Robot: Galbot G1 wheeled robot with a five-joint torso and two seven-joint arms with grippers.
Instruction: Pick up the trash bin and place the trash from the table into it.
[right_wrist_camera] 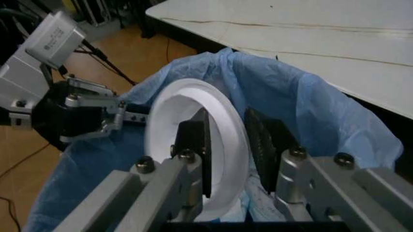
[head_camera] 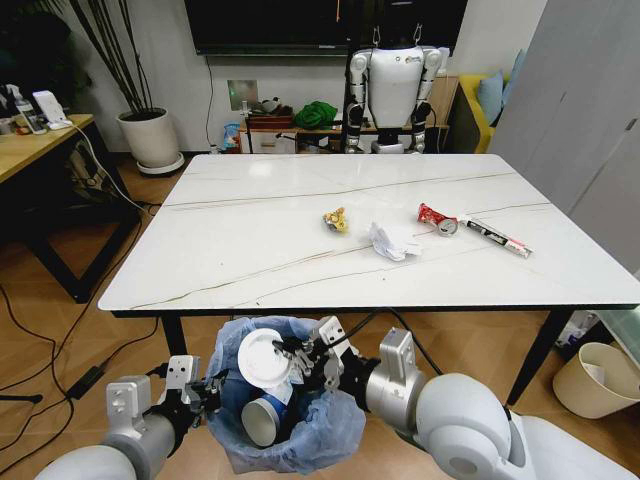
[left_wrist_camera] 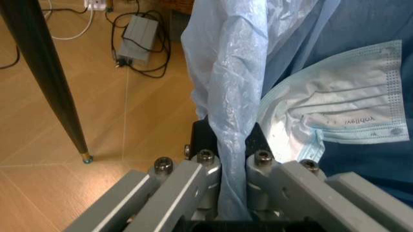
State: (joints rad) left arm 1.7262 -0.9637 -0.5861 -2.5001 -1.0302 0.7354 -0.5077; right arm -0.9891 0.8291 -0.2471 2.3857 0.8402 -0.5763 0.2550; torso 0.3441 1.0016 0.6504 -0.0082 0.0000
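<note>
Crinkly light-blue plastic lines the small round trash bin (head_camera: 285, 420), whose rim the left gripper (left_wrist_camera: 233, 166) pinches shut below the edge of the white marble-look table (head_camera: 250, 260), seemingly to keep it steady. The right gripper (right_wrist_camera: 226, 145) is opening around a white round lid (right_wrist_camera: 193, 145) over the bin's mouth, probably for dropping; a blue-and-white paper cup (head_camera: 266, 418) lies inside.

Left gripper (head_camera: 208, 392): low before the table's near edge, arm reaching forward, fingers (left_wrist_camera: 205, 166) clamped on the bin's bag rim. Right gripper (head_camera: 298, 358): beside it, wrist angled inward, fingers (right_wrist_camera: 193, 145) opening around the white lid.
</note>
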